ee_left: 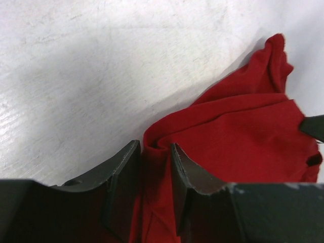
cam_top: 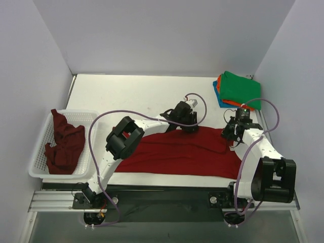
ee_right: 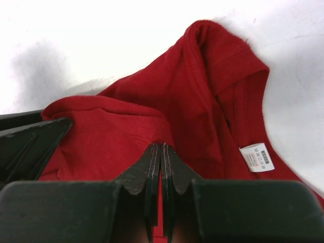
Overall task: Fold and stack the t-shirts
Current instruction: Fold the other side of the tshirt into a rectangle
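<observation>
Nearest the arm bases, the red shirt [cam_top: 182,152] lies spread across the table [cam_top: 126,96], a long, flattened band rather than a finished fold. At its far edge the left gripper [ee_left: 154,147] has its jaws apart with a ridge of red cloth standing between them; whether they truly hold it I cannot tell. At the far right corner the right gripper [ee_right: 161,146] has its jaws pressed together on the shirt's folded edge, near the collar label [ee_right: 256,157], and seems to nip a thin layer.

Off to the left, the maroon shirt [cam_top: 63,144] sits crumpled in the basket [cam_top: 38,167] (untouched, by the look of it). Farthest back on the right, the green [cam_top: 240,88], orange [cam_top: 218,84] and blue [cam_top: 220,99] shirts are folded and stacked.

So I judge three done, the red one mid-fold, and the maroon one not yet started.
</observation>
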{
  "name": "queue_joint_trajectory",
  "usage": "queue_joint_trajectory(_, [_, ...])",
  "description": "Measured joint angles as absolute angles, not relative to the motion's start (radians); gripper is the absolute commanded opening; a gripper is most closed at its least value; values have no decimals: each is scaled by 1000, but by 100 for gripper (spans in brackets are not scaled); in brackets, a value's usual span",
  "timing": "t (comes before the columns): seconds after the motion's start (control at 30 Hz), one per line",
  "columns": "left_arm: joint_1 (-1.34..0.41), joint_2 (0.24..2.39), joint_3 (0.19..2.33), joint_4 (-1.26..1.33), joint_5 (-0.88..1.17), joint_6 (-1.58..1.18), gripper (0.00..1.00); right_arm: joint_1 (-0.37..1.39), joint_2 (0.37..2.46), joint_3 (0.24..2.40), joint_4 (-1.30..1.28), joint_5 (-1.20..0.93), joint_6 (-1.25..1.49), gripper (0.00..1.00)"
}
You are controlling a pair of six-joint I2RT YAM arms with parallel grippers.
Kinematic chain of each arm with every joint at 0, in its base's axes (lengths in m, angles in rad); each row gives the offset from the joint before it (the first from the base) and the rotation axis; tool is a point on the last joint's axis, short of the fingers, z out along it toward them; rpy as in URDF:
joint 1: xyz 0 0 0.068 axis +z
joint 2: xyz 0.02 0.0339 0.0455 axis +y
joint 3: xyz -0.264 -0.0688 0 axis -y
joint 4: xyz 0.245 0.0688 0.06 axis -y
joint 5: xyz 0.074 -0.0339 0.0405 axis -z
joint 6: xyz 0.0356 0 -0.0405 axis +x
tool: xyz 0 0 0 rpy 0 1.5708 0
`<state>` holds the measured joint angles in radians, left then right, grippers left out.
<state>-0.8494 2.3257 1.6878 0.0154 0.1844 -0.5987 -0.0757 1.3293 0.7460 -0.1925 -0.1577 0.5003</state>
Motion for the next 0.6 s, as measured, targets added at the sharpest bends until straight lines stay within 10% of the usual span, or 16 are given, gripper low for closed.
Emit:
queue_joint_trajectory(0.3, [-859,2323,1688,-16,138,-579,15,-51,1282,711,-200,-157,500,0])
queue_joint_trajectory(0.6, [-867,2247,1616,23,139,-580,11,-50,1220,680,-216,-144,501,0])
